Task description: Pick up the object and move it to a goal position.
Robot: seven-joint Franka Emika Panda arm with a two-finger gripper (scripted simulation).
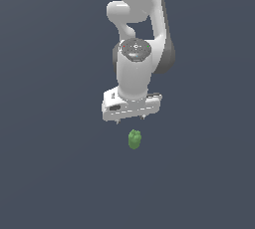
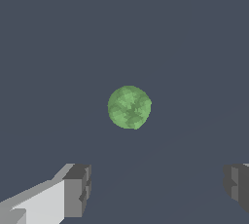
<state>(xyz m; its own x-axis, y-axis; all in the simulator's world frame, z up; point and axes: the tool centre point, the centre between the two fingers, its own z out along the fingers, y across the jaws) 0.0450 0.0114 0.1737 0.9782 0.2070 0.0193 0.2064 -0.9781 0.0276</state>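
You are at the very start of the job: nothing is grasped and nothing has been carried anywhere. The gripper (image 1: 130, 119) hangs above the object (image 1: 134, 139), pointing straight down, with its jaws spread wide and nothing between them. In the wrist view you see the two fingertips (image 2: 77, 190) set far apart, and the object (image 2: 129, 107) appears as a green round shape seen end-on, lying ahead of the line between the fingers, not yet inside it. In the exterior view the object stands on the dark floor just below the hand and slightly toward the exterior view's right. All of the work remains: centre over the object, descend, close on it, lift, and carry it to the goal. No goal marker shows in either view, so you probably cannot judge the travel from here.
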